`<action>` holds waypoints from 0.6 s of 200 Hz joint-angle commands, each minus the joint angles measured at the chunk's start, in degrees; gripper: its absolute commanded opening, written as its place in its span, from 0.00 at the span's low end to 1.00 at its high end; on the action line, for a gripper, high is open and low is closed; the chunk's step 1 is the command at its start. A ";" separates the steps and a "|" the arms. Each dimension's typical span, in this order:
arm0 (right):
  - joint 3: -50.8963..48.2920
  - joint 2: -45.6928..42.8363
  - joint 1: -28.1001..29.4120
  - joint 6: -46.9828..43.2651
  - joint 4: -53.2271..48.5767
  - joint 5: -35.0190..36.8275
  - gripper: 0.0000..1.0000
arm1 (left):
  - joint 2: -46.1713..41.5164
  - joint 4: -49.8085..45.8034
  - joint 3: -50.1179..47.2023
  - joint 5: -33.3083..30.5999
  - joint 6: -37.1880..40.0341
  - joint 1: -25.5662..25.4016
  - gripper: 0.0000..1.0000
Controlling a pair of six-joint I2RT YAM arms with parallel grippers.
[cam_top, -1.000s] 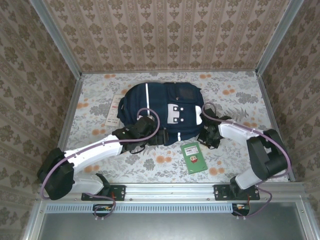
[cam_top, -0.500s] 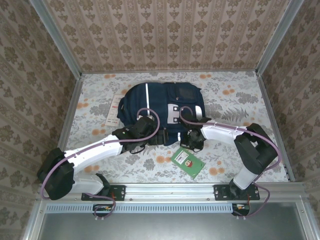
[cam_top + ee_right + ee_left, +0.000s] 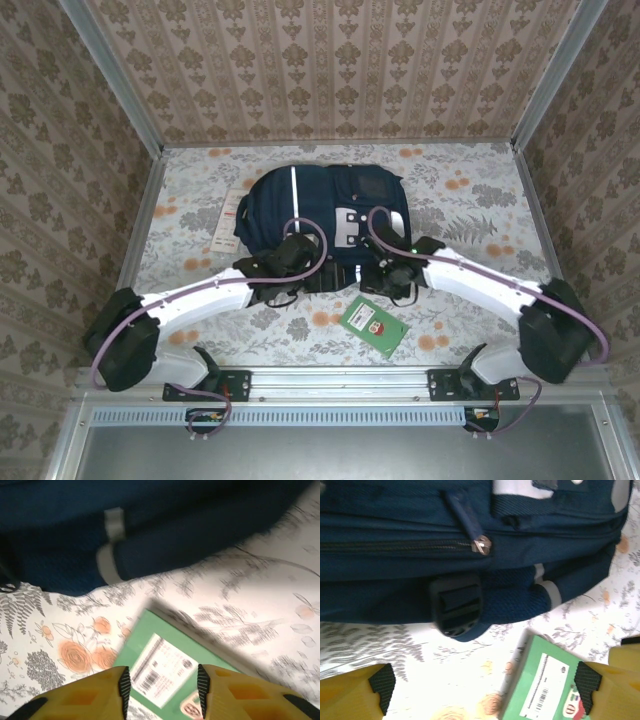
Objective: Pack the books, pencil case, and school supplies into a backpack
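Note:
The navy backpack (image 3: 320, 205) lies flat mid-table, its zipper (image 3: 481, 545) drawn shut along the near side, a black buckle (image 3: 457, 605) below it. A green book (image 3: 373, 325) with a white label lies on the cloth just in front of it. My left gripper (image 3: 300, 272) is at the backpack's near edge, open wide (image 3: 485, 690), with bare cloth and the book's corner (image 3: 545, 680) beneath. My right gripper (image 3: 385, 285) hovers open (image 3: 163, 684) over the green book (image 3: 165, 660), holding nothing. A white packet with red print (image 3: 229, 220) lies left of the backpack.
Patterned walls with metal posts (image 3: 140, 230) close in the table on three sides. Floral cloth (image 3: 470, 200) lies bare right of the backpack. The arm bases sit on the rail (image 3: 330, 380) at the near edge.
My right gripper went from shut to open and swung left to the backpack's front. The green book slid a little left and turned. The left arm barely moved.

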 commanded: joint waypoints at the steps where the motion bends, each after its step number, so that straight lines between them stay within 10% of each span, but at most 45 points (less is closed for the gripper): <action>1: -5.67 -6.28 -0.02 2.99 -4.35 1.53 0.47 | 2.63 5.11 0.45 5.69 -0.08 -1.48 0.89; 72: -22.79 -24.51 0.16 11.98 -0.36 -1.58 0.53 | 12.79 5.21 5.04 13.36 6.74 -6.40 0.38; 120: -30.52 -27.97 1.05 16.59 7.46 -5.38 0.53 | 17.85 3.77 5.34 13.42 6.67 -7.82 0.30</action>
